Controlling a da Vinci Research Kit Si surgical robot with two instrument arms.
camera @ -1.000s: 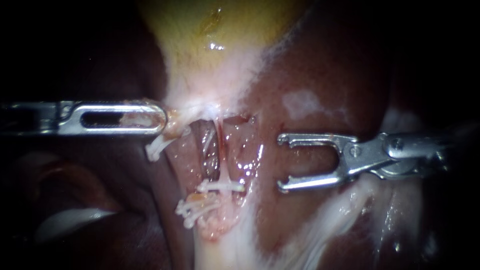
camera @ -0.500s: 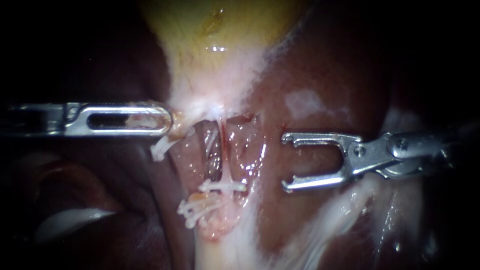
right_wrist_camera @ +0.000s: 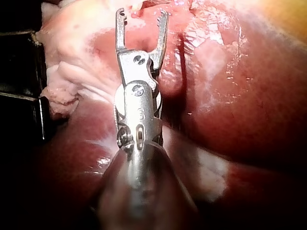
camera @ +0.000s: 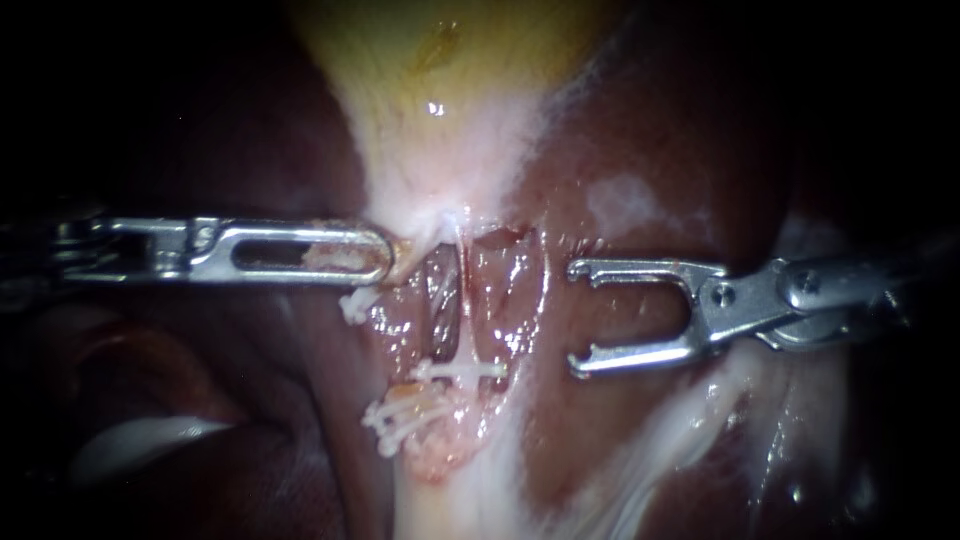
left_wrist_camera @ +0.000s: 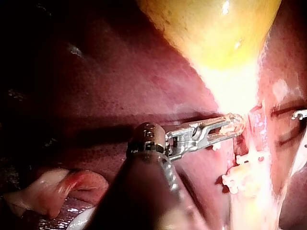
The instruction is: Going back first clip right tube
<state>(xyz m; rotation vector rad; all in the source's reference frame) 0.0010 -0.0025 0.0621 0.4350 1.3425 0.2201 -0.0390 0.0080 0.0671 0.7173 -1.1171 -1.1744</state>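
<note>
The right instrument (camera: 575, 315) comes in from the right over the liver (camera: 650, 130). Its hand is wide open and empty, with clear space between the two hooked jaws; the right wrist view (right_wrist_camera: 142, 13) shows the same gap with nothing in it. The right tube (camera: 463, 310) is a thin pale strand running down from the gallbladder (camera: 440, 90), its long axis crosswise to this instrument's shaft. A white clip (camera: 465, 369) sits across its lower end, roughly in line with the shaft. The clip lies ahead of the open jaws and apart from them, with a strip of wet tissue between, so a pull straight back along the shaft should leave it untouched. The left instrument (camera: 385, 262) reaches in from the left, its slotted hand closed on the gallbladder at the neck, just beside the tube's upper end and nearer the tube than the right one. More clips (camera: 400, 420) cluster below, towards the left. No label or writing can be read.
</note>
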